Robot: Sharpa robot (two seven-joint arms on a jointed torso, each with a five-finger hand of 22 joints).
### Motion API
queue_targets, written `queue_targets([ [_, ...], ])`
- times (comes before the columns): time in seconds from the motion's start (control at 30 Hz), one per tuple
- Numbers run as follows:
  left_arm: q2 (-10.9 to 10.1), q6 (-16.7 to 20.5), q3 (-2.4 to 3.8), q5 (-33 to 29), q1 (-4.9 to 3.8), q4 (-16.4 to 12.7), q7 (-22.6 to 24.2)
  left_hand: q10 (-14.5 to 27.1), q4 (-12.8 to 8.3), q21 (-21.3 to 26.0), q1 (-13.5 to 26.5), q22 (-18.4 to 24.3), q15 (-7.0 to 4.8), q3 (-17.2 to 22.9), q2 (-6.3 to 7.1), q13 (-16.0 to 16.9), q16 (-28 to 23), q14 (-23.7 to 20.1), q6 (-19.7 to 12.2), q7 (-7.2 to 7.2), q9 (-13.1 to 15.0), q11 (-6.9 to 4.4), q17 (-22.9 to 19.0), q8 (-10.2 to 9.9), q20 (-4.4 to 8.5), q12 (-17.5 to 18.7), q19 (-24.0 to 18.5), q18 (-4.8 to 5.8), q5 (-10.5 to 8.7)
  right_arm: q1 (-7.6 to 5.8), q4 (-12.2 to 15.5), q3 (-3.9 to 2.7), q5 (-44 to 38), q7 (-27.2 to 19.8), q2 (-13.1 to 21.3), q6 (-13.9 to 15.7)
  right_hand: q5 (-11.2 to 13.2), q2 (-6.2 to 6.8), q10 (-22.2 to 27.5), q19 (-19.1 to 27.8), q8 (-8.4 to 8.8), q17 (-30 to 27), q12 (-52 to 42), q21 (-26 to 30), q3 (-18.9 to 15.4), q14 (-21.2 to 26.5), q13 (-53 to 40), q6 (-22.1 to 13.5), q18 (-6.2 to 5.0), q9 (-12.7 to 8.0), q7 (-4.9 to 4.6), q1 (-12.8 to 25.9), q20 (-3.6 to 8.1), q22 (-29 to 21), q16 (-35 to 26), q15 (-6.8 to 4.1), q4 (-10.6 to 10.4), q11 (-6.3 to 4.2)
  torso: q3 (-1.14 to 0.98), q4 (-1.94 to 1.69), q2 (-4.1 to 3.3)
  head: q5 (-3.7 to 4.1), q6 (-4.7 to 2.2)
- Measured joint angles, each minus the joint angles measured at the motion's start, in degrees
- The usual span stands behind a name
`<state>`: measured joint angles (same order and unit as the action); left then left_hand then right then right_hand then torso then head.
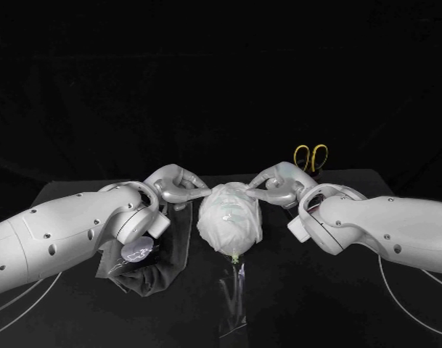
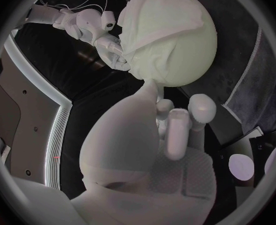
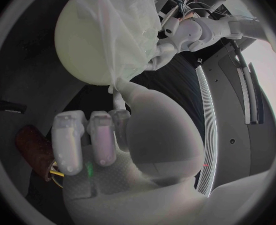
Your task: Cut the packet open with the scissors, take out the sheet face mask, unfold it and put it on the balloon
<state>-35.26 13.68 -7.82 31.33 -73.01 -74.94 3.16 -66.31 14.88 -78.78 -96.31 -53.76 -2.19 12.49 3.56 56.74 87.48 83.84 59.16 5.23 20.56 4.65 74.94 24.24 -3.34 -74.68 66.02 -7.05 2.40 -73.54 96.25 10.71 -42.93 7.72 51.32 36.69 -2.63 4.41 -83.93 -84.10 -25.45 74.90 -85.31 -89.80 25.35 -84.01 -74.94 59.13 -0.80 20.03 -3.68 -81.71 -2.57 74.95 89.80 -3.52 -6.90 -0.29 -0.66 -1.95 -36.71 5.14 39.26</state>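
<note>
Where the left hand (image 1: 173,187) was: at one side of the balloon (image 2: 188,50), near the end away from its knot.
Left hand grip: it pinched the edge of the mask (image 1: 226,209), and its other fingers (image 2: 177,132) were curled in.
Right hand (image 1: 279,185): it was at the other side of the balloon and pinched the mask edge there, other fingers curled in too.
Mask: white and wrinkly, it lay over the balloon between the two hands.
Balloon: pale green, with a clear stand (image 1: 237,290) below its knot.
Scissors (image 1: 310,156): their yellow handles showed on the table (image 1: 315,297) behind the right hand, not touching it.
Dark thing (image 1: 147,268): it lay under the left arm; I could not tell if it was the packet.
</note>
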Motion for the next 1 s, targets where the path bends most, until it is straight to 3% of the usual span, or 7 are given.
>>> queue_targets([
  [0.1,0.01,1.08,0.05,0.01,0.01,-0.01,0.57,-1.64,2.54,-0.72,-0.49,-1.38,-0.54,5.33,2.71,4.83,0.11,0.54,0.23,-0.24,0.1,-0.24,0.0,0.87,0.24,-1.99,0.77,0.01,0.44,0.01,0.36,0.0,0.3,-0.36,0.53,0.24,0.01,0.0,0.0,0.0,-0.08,0.0,0.0,0.0,0.13,0.0,-0.01,-0.07,0.0,0.0,-0.06,0.0,0.0,0.0,0.0,0.0,0.0,0.0,0.0,0.0,-0.01,-0.02,0.02],
  [0.17,-0.02,1.86,0.12,-0.01,0.03,-0.08,0.99,-5.93,-1.08,-1.27,2.92,-2.31,-1.31,16.82,6.82,5.14,0.11,0.47,0.4,-0.84,1.42,-3.11,0.0,2.47,0.07,-2.56,1.15,0.0,0.96,0.02,0.49,0.0,0.46,-0.56,0.85,0.36,0.01,0.0,0.0,0.0,-0.08,0.01,0.0,0.0,0.3,0.0,-0.01,-0.11,0.0,0.0,-0.08,0.0,0.0,0.0,-0.02,0.01,0.01,0.0,0.03,0.0,-0.01,-0.02,0.02],
  [0.23,-0.11,2.78,0.21,-0.1,0.03,-0.24,1.54,-7.41,-3.64,-1.62,6.37,-3.1,-1.33,22.41,8.32,5.43,0.1,0.0,0.13,-0.57,3.42,-3.97,0.0,3.05,0.35,-2.67,1.46,0.0,0.98,0.03,0.49,0.0,0.6,-0.76,1.15,0.5,0.01,0.29,0.0,0.01,-0.74,0.01,0.0,0.01,0.3,0.0,-0.01,-0.13,0.0,0.0,-0.09,0.29,0.0,0.0,-0.03,0.01,0.01,0.0,0.03,-0.01,-0.01,-0.03,0.02],
  [0.47,-0.76,5.2,0.59,-0.52,0.04,-0.71,3.17,-7.94,-9.52,-2.22,14.07,-4.85,-0.96,30.14,9.49,5.62,0.1,0.2,-0.66,-0.42,5.54,-4.15,0.0,4.19,0.16,-2.35,2.5,0.01,0.98,0.03,0.32,-0.01,1.09,-1.3,1.67,0.8,0.05,0.29,0.01,0.01,-1.2,0.05,0.0,0.02,0.53,0.0,0.01,-0.31,0.0,0.0,-0.1,0.29,0.0,-0.02,-0.05,0.02,0.24,0.01,0.06,-0.06,0.0,-0.12,0.03],
  [0.83,-1.05,7.27,0.77,-1.26,0.04,-0.74,4.21,-7.94,-11.79,-2.59,16.65,-5.66,-0.96,32.42,9.34,5.33,0.09,0.2,-0.98,-0.33,6.76,-4.15,0.0,4.59,0.25,-2.04,3.0,0.01,2.04,0.04,0.13,-0.01,1.65,-1.78,1.79,0.88,0.12,0.29,0.02,0.02,-1.78,0.05,0.01,0.07,0.53,0.0,0.04,-0.46,0.0,0.01,-0.22,0.3,0.0,-0.04,0.0,0.03,0.25,0.02,0.08,-0.12,-0.01,-0.13,-0.01],
  [0.9,-1.04,7.24,0.77,-1.35,0.04,-0.68,4.05,-5.74,-11.94,-2.3,18.17,-4.16,-0.39,32.26,8.72,1.64,-0.04,0.11,-2.72,-0.01,7.36,-3.83,0.0,4.6,-0.04,0.25,2.2,0.01,1.42,0.04,0.11,-0.01,1.72,-1.82,1.8,0.88,0.12,0.29,0.02,0.03,-1.78,0.05,0.02,0.11,0.53,0.0,0.03,-0.49,0.0,0.04,-0.23,0.3,-0.01,-0.04,0.0,0.03,0.25,0.02,0.08,-0.12,-0.01,-0.13,-0.01],
  [1.0,-0.92,6.84,0.78,-1.36,0.05,-0.6,3.56,7.39,-10.42,-0.01,22.45,1.36,0.58,28.73,8.53,-16.69,-1.54,0.12,-7.58,1.27,7.13,-2.45,-0.69,2.88,-0.88,12.39,-1.88,0.01,0.77,0.04,0.06,-0.01,1.81,-1.9,1.8,0.88,0.12,0.53,0.02,0.03,-1.78,0.04,0.24,0.12,0.6,0.0,0.01,-0.58,0.0,0.87,-0.17,0.53,-0.01,-0.03,0.0,0.03,0.18,0.02,0.07,-0.12,-0.01,-0.13,-0.04],
])
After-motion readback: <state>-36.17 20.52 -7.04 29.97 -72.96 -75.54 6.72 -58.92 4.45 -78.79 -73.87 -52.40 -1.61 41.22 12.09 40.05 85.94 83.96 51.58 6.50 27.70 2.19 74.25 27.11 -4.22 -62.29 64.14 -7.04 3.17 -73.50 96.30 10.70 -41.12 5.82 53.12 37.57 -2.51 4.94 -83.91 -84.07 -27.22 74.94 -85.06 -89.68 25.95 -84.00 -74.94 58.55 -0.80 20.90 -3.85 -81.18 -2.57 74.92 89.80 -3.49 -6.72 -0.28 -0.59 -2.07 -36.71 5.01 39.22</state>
